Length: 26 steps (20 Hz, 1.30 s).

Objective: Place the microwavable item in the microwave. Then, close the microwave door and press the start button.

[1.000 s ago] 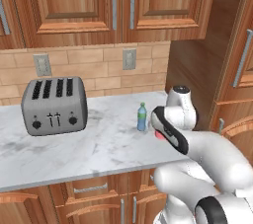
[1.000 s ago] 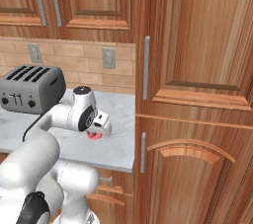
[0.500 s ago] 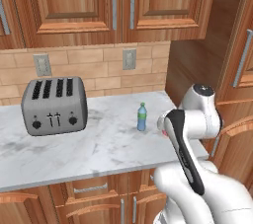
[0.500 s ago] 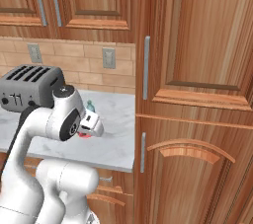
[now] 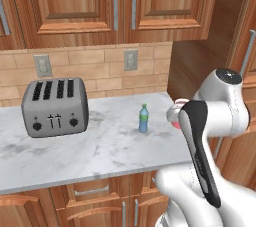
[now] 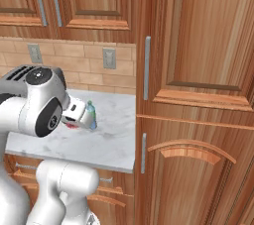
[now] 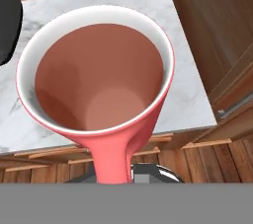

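The microwavable item is a red cup with a pale rim, and in the hand view I look straight down into its brown drink. My gripper is shut on its handle and holds it above the right end of the marble counter. From the left base view a bit of the cup peeks out from behind my forearm. A red sliver of it shows under the hand in the right base view. The microwave and its door are out of view.
A slim blue bottle with a green cap stands upright on the counter just left of the held cup. A silver toaster sits at the left. Tall wooden cabinets rise right beside the counter's end.
The arm has risen and swung right, carrying the cup up from near the counter surface. Bottle and toaster have not moved.
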{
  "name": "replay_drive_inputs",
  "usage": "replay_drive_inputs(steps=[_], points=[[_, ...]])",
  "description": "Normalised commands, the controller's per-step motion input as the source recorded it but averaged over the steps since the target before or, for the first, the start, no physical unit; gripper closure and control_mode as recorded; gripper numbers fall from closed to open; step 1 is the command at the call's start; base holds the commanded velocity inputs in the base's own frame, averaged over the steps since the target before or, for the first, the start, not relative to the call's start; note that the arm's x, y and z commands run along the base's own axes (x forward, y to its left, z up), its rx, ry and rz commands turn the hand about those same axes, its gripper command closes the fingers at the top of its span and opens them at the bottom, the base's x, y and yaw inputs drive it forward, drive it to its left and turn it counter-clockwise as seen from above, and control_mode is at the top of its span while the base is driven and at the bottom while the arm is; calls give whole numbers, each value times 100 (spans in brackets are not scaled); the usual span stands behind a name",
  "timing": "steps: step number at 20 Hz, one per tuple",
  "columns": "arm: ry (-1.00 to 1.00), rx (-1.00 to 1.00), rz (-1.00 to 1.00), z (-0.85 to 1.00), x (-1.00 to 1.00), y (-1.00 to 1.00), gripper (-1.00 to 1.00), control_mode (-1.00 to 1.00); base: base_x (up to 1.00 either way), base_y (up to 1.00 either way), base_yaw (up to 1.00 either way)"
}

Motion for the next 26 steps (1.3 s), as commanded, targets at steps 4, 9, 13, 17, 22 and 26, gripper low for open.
replay_drive_inputs(steps=[4, 9, 13, 17, 22, 26], points=[[-5, 0, 2, 14, -52, 24, 100, -100, 0, 0, 0], [-8, 0, 2, 0, -31, 18, 100, 100, -58, 27, 3], [0, 0, 0, 0, 0, 0, 100, 100, -84, 67, 6], [0, 0, 0, 0, 0, 0, 100, 100, -59, 97, 11], [0, 0, 0, 0, 0, 0, 100, 100, -22, 100, 16], [0, 0, 0, 0, 0, 0, 100, 100, -15, 98, 20]])
